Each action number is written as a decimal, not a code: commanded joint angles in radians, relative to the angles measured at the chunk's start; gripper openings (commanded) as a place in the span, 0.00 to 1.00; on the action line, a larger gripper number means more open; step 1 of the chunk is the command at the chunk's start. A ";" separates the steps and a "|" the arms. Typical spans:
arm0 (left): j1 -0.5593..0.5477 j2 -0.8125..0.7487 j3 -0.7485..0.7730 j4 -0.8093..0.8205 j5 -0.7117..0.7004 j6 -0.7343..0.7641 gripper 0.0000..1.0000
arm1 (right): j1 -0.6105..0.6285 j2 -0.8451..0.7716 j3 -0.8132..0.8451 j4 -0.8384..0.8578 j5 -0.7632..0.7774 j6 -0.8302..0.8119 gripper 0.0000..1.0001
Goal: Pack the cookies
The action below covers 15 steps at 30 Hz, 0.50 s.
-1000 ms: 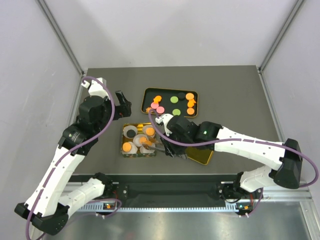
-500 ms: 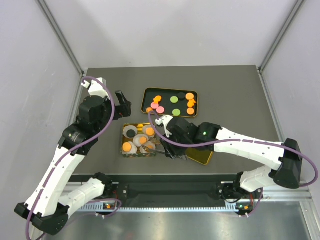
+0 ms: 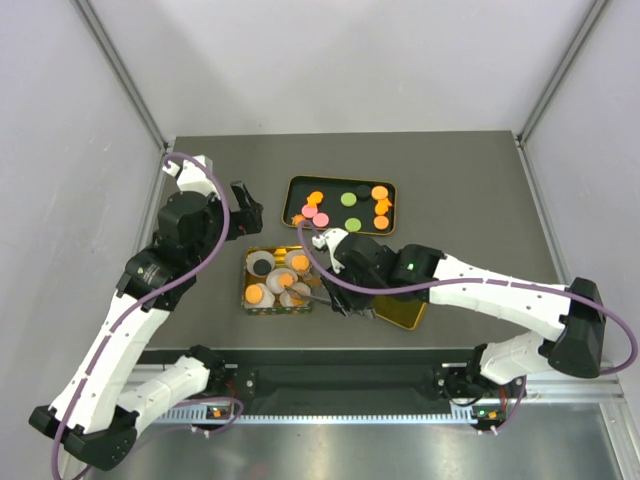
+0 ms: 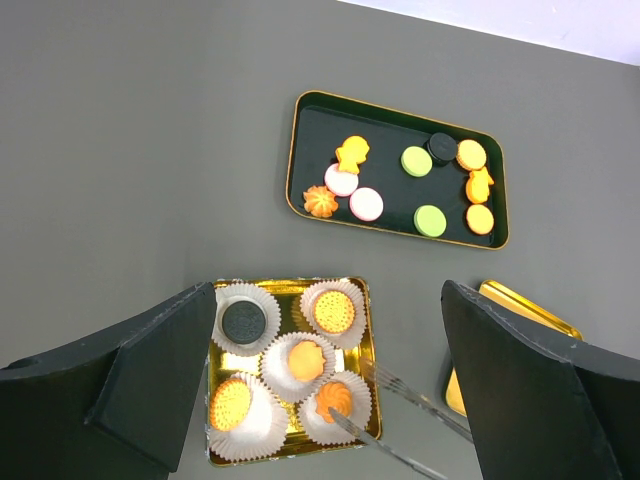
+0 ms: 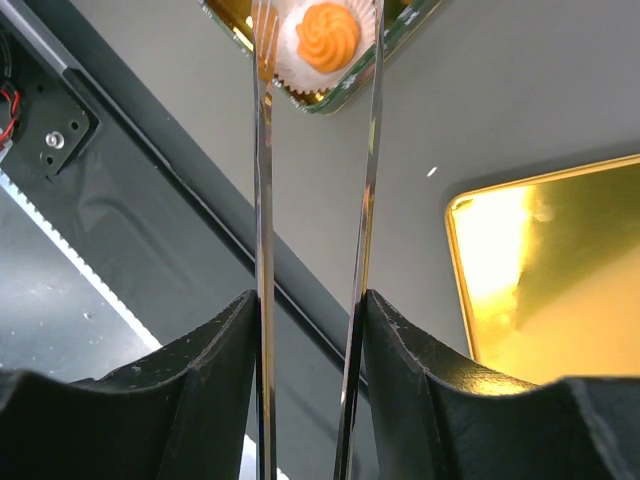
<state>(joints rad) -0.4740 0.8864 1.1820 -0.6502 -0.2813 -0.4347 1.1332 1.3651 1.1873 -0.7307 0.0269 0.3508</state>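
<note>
Five cupped cookies [image 4: 305, 361] fill the gold box [image 4: 288, 286], loose ones the dark tray [image 4: 390, 200]; the left tool [image 4: 328, 290] gapes, and the right wrist view shows the right tool [image 5: 308, 310] clamping tongs [image 5: 262, 200].

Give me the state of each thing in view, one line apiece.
left pincer: open, empty.
right pincer: shut on tongs.
tongs: tips apart, either side of swirl cookie.
gold box: open, five paper cups, all filled.
gold lid: off, lying beside the box.
black tray: holding loose cookies.
</note>
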 commanded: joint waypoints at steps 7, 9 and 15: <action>0.002 -0.006 -0.001 0.058 0.020 -0.004 0.99 | -0.323 -0.101 0.048 0.043 0.034 -0.056 0.45; 0.002 -0.001 -0.007 0.066 0.039 -0.009 0.99 | -0.459 -0.092 0.046 0.063 0.064 -0.059 0.46; 0.002 0.009 -0.036 0.073 0.080 -0.021 0.99 | -0.765 -0.020 0.034 0.192 0.061 -0.036 0.47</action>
<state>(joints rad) -0.4740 0.8886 1.1629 -0.6296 -0.2352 -0.4446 0.4690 1.3151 1.2003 -0.6533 0.0689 0.3096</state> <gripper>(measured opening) 0.991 0.470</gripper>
